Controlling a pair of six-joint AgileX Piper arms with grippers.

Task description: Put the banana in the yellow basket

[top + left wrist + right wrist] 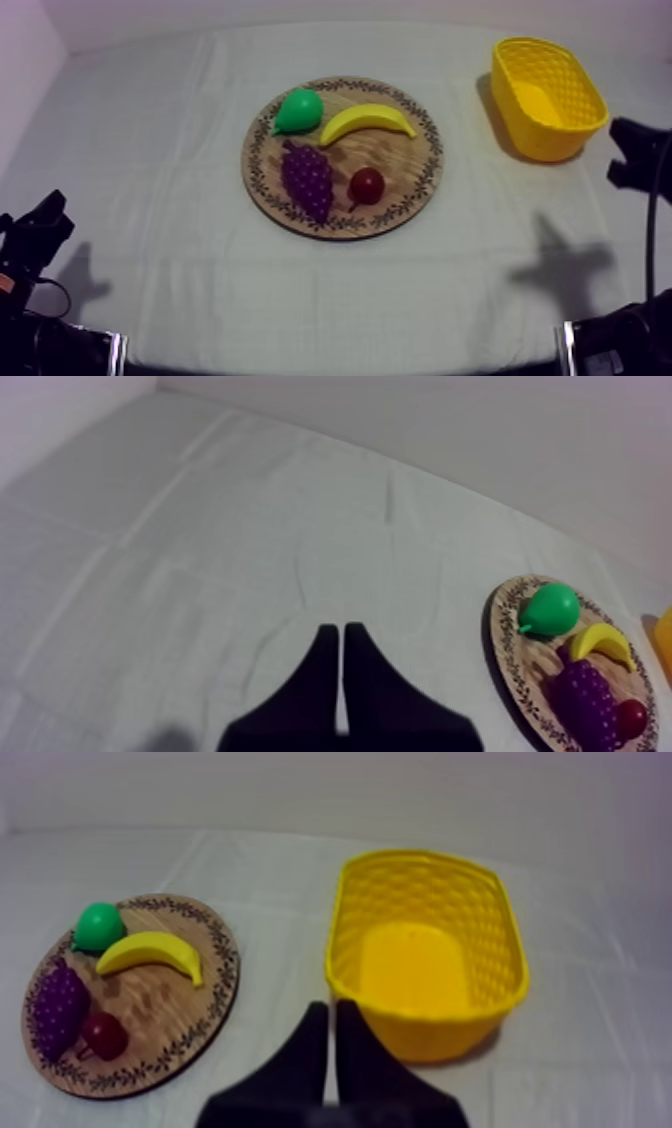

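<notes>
The right gripper (332, 1007) has its two fingers pressed together into a narrow wedge with nothing between them, and it hangs just short of the yellow basket (430, 1022). The left gripper (340, 631) is likewise closed and empty, high over bare tabletop (180, 250) well apart from the fruit.

The task looks not yet begun. The banana (366, 121) lies on the wooden board (405, 205), on its far half. The pear (298, 110) is just beside one tip, and the grapes (308, 178) and small red fruit (367, 185) lie nearer the front.

The step in hand is the reach, and the right arm seems the better placed. It would need to open its fingers, cross to the board and come down across the banana's middle, clear of the pear.

Plain cloth lies between board and basket, leaving an open carry path. The basket sits near the tabletop's far right, close to the wall, so room behind it is tight.
</notes>
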